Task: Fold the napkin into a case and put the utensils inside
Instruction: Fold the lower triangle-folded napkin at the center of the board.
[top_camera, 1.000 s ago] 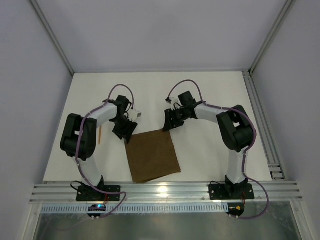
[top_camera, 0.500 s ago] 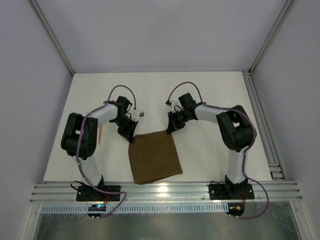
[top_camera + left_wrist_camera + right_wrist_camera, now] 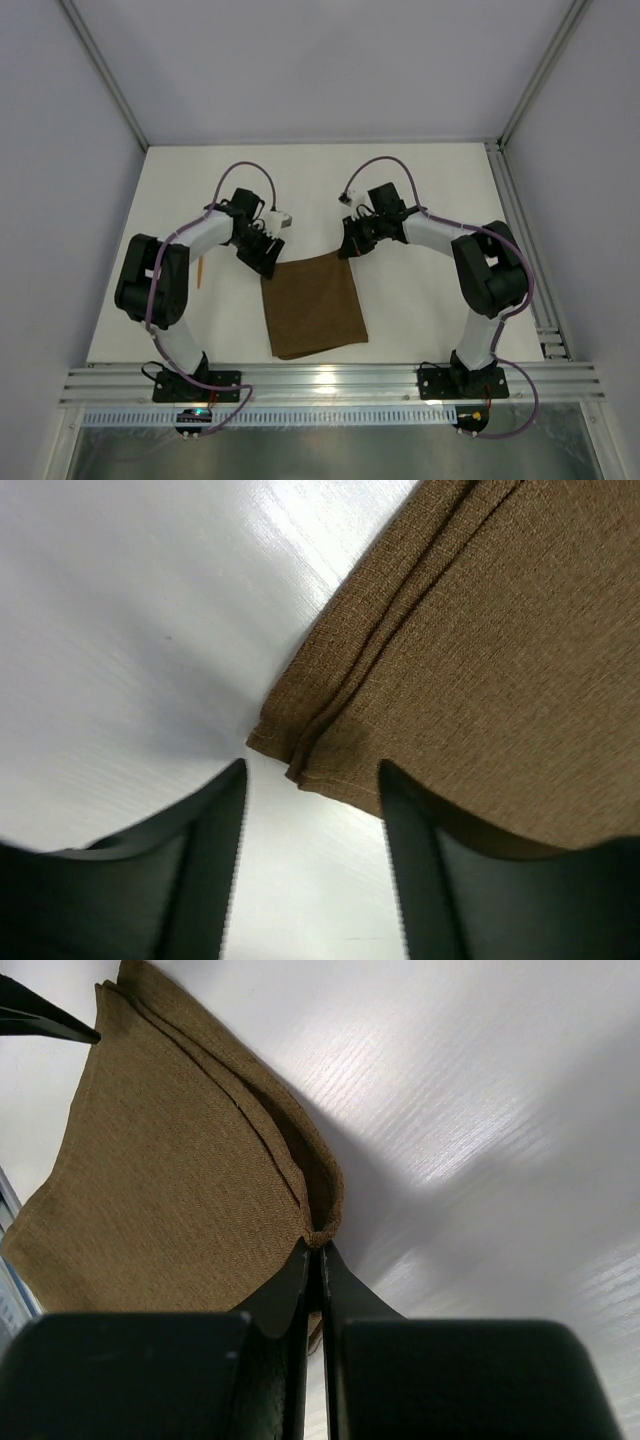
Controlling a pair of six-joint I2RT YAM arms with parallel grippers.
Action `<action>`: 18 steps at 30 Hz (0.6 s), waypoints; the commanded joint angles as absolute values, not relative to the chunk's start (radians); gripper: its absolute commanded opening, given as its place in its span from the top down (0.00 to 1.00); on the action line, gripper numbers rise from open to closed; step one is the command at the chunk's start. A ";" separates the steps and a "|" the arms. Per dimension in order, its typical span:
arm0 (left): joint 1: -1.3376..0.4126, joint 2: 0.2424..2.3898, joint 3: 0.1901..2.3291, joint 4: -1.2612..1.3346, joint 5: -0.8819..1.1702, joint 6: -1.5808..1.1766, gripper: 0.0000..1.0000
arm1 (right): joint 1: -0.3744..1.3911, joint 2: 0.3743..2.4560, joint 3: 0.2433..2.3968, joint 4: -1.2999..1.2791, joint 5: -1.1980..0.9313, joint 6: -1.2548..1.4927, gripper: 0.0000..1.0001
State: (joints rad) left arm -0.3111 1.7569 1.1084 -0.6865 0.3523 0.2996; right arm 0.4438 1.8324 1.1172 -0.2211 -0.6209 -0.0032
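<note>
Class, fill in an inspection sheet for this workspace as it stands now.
Surface: white table, light glare.
Job's things: dark brown cloth napkin lies flat with layered edges; thin orange-tan utensil lies apart, to its left.
Clutter: nothing seen.
Grippers: left gripper jaws apart at the napkin's far left corner; right gripper jaws shut on its far right corner.
Cables: purple cables loop up, clear of the cloth.
Surroundings: white walls; aluminium rails along the near edge.
</note>
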 commanded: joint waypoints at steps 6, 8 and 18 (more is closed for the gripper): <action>-0.313 1.788 1.206 -0.733 0.318 0.402 0.19 | 0.446 1.763 1.100 -0.187 -0.661 -0.101 0.97; -0.324 1.839 1.233 -0.755 0.310 0.393 0.19 | 0.446 1.755 1.100 -0.189 -0.660 -0.103 0.97; -0.419 1.910 1.204 -0.775 0.215 0.380 0.29 | 0.448 1.749 1.100 -0.193 -0.646 -0.097 0.97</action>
State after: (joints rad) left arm -0.4068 1.8553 1.2228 -0.7307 0.2039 0.3790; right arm 0.4442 1.8030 1.0992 -0.2115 -0.6418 -0.0772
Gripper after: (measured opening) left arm 0.722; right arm 0.057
